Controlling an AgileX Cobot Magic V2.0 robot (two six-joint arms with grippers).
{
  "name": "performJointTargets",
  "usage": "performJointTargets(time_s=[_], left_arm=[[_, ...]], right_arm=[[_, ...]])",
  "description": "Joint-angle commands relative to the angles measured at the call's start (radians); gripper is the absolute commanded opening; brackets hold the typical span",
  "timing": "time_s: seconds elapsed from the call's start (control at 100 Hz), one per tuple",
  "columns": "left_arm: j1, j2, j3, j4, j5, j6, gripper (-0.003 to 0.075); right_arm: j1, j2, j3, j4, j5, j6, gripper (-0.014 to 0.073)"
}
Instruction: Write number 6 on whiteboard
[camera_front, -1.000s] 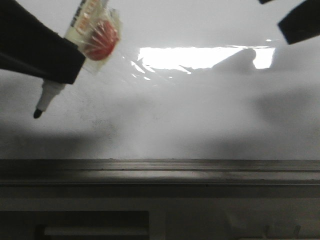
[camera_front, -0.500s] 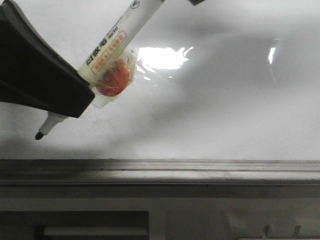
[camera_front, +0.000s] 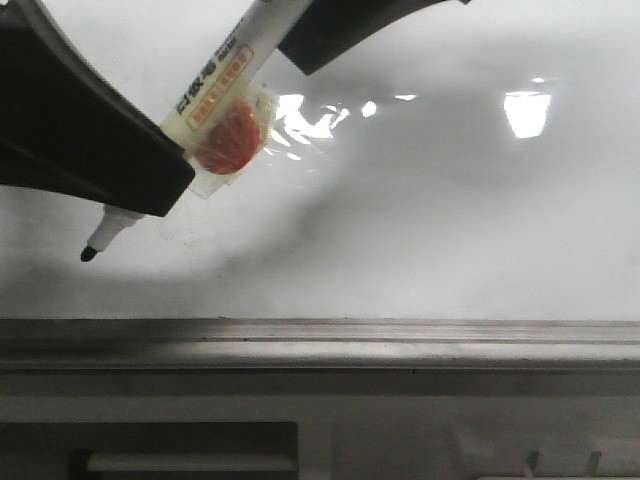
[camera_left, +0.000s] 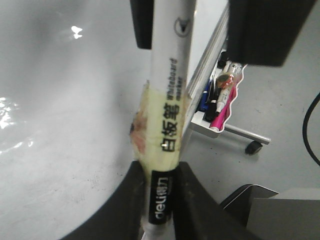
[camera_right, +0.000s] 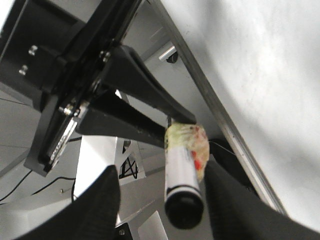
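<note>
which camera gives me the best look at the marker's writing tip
The front view: the marker pokes out below the left gripper, and its black tip shows whole against the whiteboard. The left wrist view shows only the labelled barrel; the right wrist view shows its rear end. Neither shows the tip.

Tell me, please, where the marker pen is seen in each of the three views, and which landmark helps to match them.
Front view: the marker pen slants from top centre to its black tip at lower left, held by the left gripper.
Left wrist view: it runs up the middle.
Right wrist view: its butt end is at lower centre, between the right gripper's open jaws.
Shared landmark: the yellowish tape with a red patch around the barrel.
</note>
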Motion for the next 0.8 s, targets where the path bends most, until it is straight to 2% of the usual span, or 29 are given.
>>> performJointTargets(time_s=[0.0, 0.27, 0.34, 0.53, 0.69, 0.74, 0.79], left_arm=[[-0.007, -0.012, -0.039, -0.037, -0.043, -0.009, -0.002], [-0.007, -0.012, -0.039, -0.058, -0.055, -0.009, -0.002], [-0.007, -0.012, -0.039, -0.071, -0.057, -0.004, -0.002], [-0.007, -0.012, -0.059, -0.072, -0.059, -0.004, -0.002], [-0.007, -0.012, -0.072, -0.072, -0.057, -0.004, -0.0009], [-0.007, -0.012, -0.073, -0.072, -0.055, -0.004, 0.0029], [-0.007, -0.012, -0.073, -0.072, -0.053, -0.004, 0.0115]], right_arm=[[0.0, -0.027, -0.031, 0.053, -0.026, 0.001, 0.0292], [0.0, -0.027, -0.031, 0.057, -0.025, 0.001, 0.0276], [0.0, -0.027, -0.031, 0.059, -0.021, -0.001, 0.0211], [0.0, -0.027, -0.031, 0.078, -0.012, -0.045, -0.0074], [0.0, -0.027, -0.031, 0.08, 0.016, -0.052, -0.0064], [0.0, -0.027, -0.031, 0.08, 0.017, -0.064, -0.0064], [0.0, -0.027, -0.031, 0.08, 0.012, -0.074, -0.0064]])
